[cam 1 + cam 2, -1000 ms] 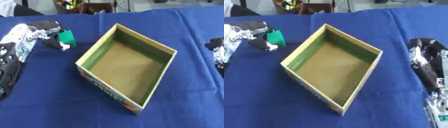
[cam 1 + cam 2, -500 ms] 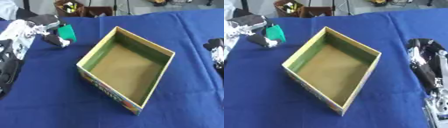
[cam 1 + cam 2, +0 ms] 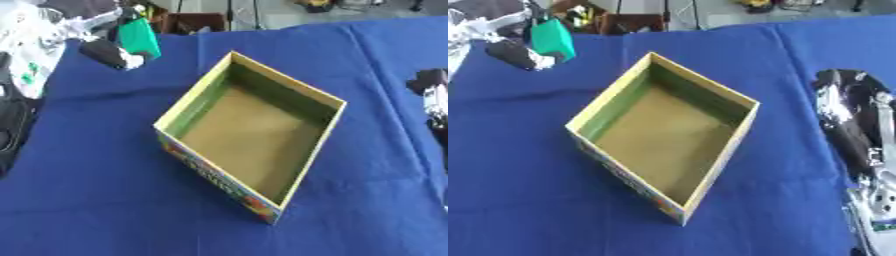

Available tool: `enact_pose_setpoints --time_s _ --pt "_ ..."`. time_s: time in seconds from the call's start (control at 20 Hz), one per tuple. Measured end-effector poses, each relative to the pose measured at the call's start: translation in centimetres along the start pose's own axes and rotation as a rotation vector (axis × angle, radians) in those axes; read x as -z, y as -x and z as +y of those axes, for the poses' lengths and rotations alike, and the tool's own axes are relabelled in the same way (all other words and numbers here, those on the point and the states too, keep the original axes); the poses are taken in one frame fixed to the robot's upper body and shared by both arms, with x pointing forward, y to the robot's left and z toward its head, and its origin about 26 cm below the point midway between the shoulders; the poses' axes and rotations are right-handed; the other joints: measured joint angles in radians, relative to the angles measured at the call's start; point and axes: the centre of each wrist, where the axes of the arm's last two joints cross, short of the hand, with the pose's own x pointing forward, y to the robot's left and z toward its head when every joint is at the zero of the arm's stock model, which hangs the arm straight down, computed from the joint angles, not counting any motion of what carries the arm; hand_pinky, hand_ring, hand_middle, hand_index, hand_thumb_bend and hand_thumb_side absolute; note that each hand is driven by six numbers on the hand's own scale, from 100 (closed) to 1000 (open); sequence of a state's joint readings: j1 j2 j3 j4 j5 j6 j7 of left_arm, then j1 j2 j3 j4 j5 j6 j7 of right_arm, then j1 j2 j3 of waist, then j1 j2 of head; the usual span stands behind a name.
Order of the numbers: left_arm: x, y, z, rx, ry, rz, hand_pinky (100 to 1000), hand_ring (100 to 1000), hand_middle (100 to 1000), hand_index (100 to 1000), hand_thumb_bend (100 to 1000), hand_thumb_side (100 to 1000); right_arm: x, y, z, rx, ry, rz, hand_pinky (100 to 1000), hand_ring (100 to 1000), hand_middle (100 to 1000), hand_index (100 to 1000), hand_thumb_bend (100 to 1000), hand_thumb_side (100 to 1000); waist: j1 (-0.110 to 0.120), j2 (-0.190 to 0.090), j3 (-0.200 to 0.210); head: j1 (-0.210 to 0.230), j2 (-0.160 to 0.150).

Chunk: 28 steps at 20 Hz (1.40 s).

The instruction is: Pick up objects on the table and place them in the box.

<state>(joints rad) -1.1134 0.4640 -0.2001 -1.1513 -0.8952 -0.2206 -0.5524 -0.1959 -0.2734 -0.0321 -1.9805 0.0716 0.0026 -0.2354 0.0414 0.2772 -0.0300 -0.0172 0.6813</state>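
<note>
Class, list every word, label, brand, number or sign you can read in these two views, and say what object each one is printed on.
No text can be read.
Box: colourful print on its outer side wall, too blurred to make out.
Green object in the left hand: no marking legible.
Right hand: no marking legible.
Blue tablecloth: plain.

Box sits mid-frame on the table, turned cornerwise. Left hand at upper left, above the table, with a small object in it. Right hand at right edge, beside the box.
</note>
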Motion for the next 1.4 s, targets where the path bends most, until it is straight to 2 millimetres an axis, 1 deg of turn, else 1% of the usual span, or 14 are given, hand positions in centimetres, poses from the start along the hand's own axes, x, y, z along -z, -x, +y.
enact_pose_setpoints --time_s 0.15,0.35,0.45,0.6,0.75,1.05,1.4 --pt "0.2 -2.3 1.1 -0.005 -0.015 -0.08 122 461 489 617 100 505 0.0 0.0 -0.3 -0.007 0.012 -0.001 783 684 511 642 100 504 -0.001 -0.014 0.009 -0.013 0.021" --pt "0.1 -5.5 2.5 -0.005 -0.035 -0.188 119 459 486 613 100 500 0.1 0.0 -0.7 -0.012 0.033 -0.005 782 684 513 643 100 501 0.0 -0.026 0.013 -0.025 0.039" --pt "0.3 -7.0 2.8 -0.012 -0.032 -0.237 117 458 485 612 100 500 0.2 0.0 -0.9 -0.016 0.044 -0.008 782 684 513 643 100 501 0.001 -0.031 0.013 -0.027 0.039" --pt "0.7 -8.7 2.8 -0.03 -0.021 -0.286 111 455 482 607 100 493 0.3 0.0 -1.1 -0.018 0.058 -0.012 781 685 515 644 100 498 0.002 -0.036 0.012 -0.029 0.04" --pt "1.3 -10.0 2.2 -0.051 -0.002 -0.32 113 458 483 608 100 493 0.4 -0.1 -1.3 -0.02 0.07 -0.017 781 685 516 644 100 493 0.002 -0.04 0.012 -0.029 0.044" --pt "2.5 -12.3 0.1 -0.049 0.04 -0.346 120 463 483 613 100 480 0.7 -0.2 -1.7 -0.026 0.105 -0.028 780 686 517 644 100 490 0.004 -0.042 0.011 -0.032 0.043" --pt "4.1 -13.9 -3.4 -0.007 0.11 -0.325 127 467 485 617 100 488 0.8 -0.2 -2.0 -0.032 0.15 -0.024 782 687 518 644 100 485 0.01 -0.042 0.012 -0.032 0.042"
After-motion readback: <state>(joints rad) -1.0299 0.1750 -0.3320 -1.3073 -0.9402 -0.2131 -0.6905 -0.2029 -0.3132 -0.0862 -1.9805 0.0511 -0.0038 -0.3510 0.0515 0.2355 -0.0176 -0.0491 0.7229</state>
